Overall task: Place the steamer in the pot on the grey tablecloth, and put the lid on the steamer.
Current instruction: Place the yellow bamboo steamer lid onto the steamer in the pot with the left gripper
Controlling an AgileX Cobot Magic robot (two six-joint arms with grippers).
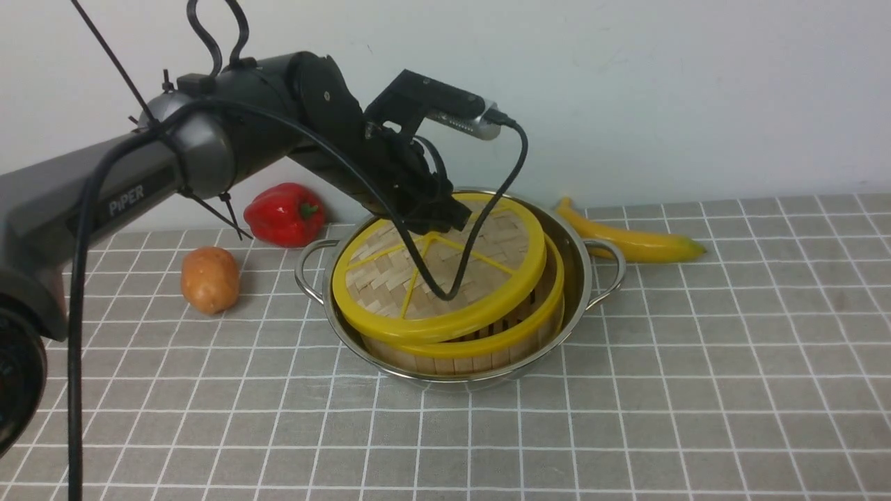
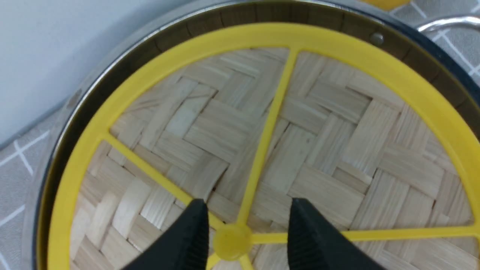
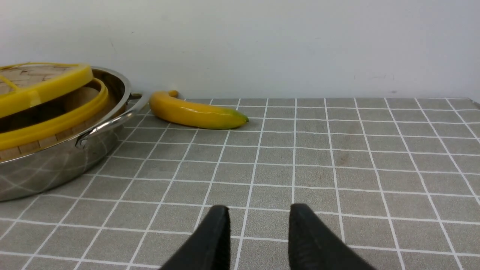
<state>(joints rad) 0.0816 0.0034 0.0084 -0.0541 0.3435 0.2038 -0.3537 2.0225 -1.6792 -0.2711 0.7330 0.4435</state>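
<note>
The pot [image 1: 575,270] stands in the middle of the front view on the grey tablecloth [image 1: 661,390], its two loop handles pointing left and right. The steamer [image 1: 487,344] sits inside it, its yellow rim showing along the lower right of the pot's mouth. The lid [image 1: 379,273] lies over the steamer but not squarely. It is shifted toward the left of the frame and tilted, and in the right wrist view a dark gap shows between its rim and the steamer's rim.

The left arm reaches in from the left edge of the front view, and the left claw [image 1: 437,221] is down over the middle of the lid. In the left wrist view its two black fingers [image 2: 195,228] are spread apart, one on each side of the round yellow hub [image 2: 232,240] where the spokes meet, and lid weave shows between each finger and the hub. A black cable loops down from the wrist across the lid.

The right claw [image 3: 258,208] appears only in its own view, at the bottom centre of the frame. Its fingers are apart with nothing between them, over bare cloth well to the right of the pot.

A banana [image 1: 633,240] lies behind the pot at centre right. A red pepper [image 1: 285,212] and a potato [image 1: 209,278] sit to the pot's left.
</note>
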